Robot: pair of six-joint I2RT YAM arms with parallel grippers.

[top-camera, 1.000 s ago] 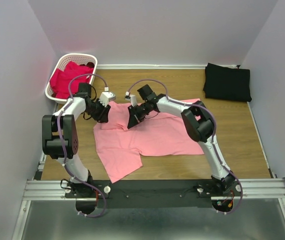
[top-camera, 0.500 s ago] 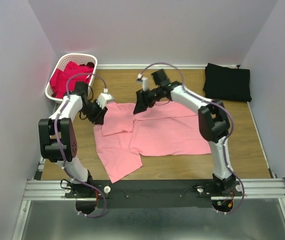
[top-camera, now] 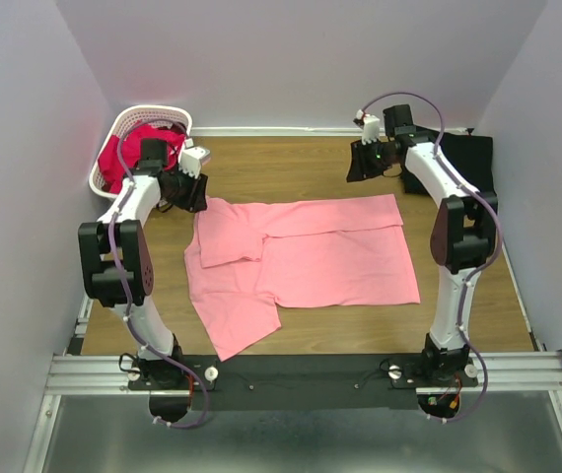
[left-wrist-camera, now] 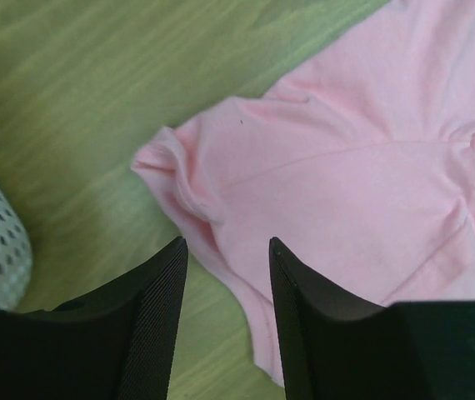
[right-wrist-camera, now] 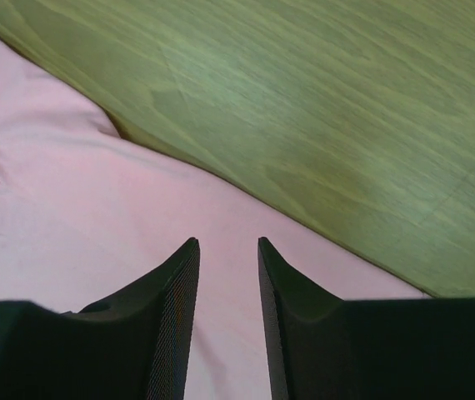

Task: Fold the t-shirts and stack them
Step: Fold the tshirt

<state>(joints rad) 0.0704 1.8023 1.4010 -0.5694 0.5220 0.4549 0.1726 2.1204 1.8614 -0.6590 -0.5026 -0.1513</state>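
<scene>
Left wrist and right wrist views: the left gripper (left-wrist-camera: pixel 227 243) is seen parted and empty above a corner of the salmon-pink t-shirt (left-wrist-camera: pixel 362 167), the right gripper (right-wrist-camera: pixel 228 242) likewise above its edge; the black t-shirt (top-camera: pixel 478 163) beyond is out of view.

Fixed above and behind the arms, the top camera looks down and forward across the whole table (top-camera: pixel 291 168), with the arm bases at 6 o'clock and the basket (top-camera: pixel 151 108) at 10 o'clock. The left wrist camera looks down from close range past the left gripper (left-wrist-camera: pixel 227 243) onto a corner of the pink shirt (left-wrist-camera: pixel 371 183), a sliver of basket at its 9 o'clock. The right wrist camera, just as close, looks past the right gripper (right-wrist-camera: pixel 228 242) at a shirt edge and bare wood. All three views share the pink shirt
</scene>
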